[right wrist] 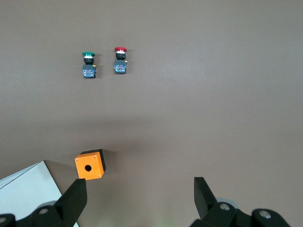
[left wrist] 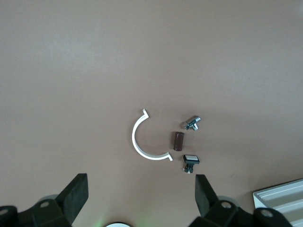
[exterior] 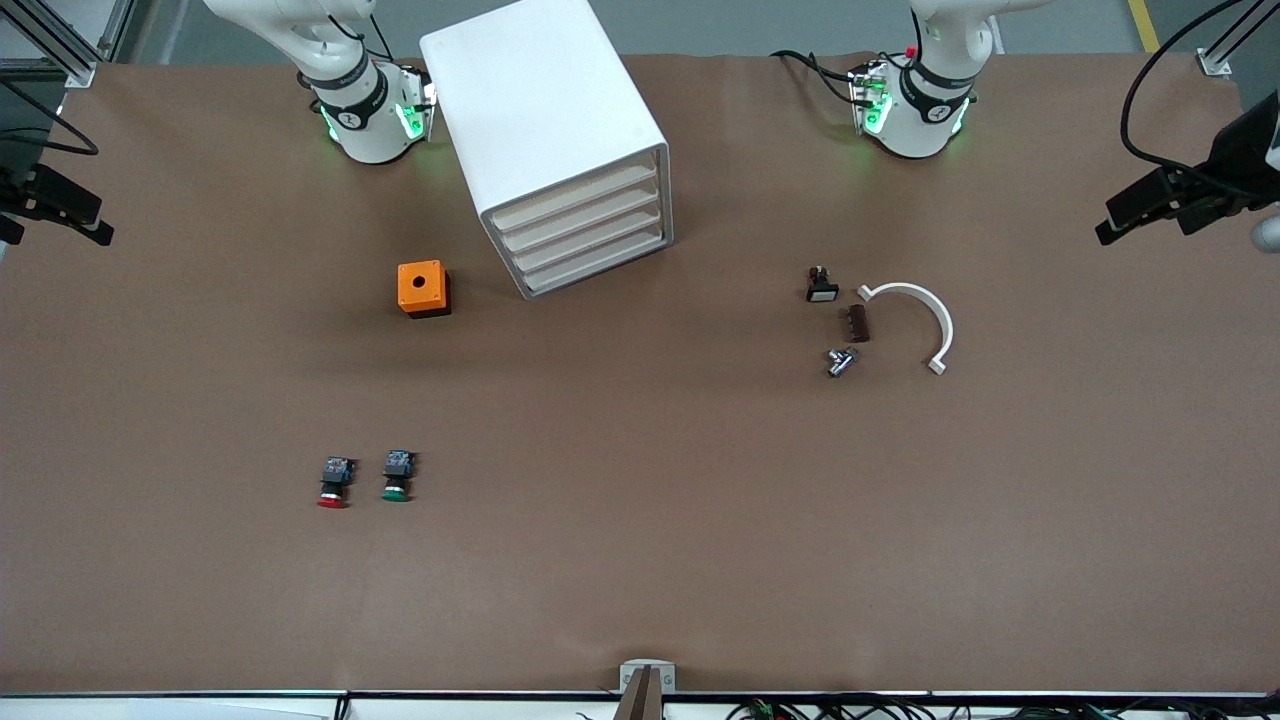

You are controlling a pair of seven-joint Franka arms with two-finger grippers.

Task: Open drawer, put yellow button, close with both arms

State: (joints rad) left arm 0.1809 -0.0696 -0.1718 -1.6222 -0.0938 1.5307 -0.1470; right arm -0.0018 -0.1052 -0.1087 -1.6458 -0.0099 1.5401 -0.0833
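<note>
The white cabinet (exterior: 545, 120) stands at the back of the table between the two arm bases, and its pale-fronted drawers are all shut. The drawer (exterior: 575, 193) is the uppermost one. No yellow button shows in any view. My left gripper (left wrist: 141, 189) hangs high over the table with its fingers open and empty, above a cluster of small parts. My right gripper (right wrist: 139, 189) also hangs high, open and empty, with an orange box (right wrist: 90, 164) beside one fingertip. Both hands show at the side edges of the front view, as do the right arm (exterior: 365, 110) and left arm (exterior: 915, 110) near their bases.
The orange box (exterior: 423, 288) with a round hole sits beside the cabinet toward the right arm's end. A red-capped button (exterior: 334, 482) and a green-capped button (exterior: 397, 476) lie nearer the front camera. Toward the left arm's end lie a white half ring (exterior: 925, 315), a white-capped switch (exterior: 822, 285), a brown cylinder (exterior: 858, 323) and a metal fitting (exterior: 840, 361).
</note>
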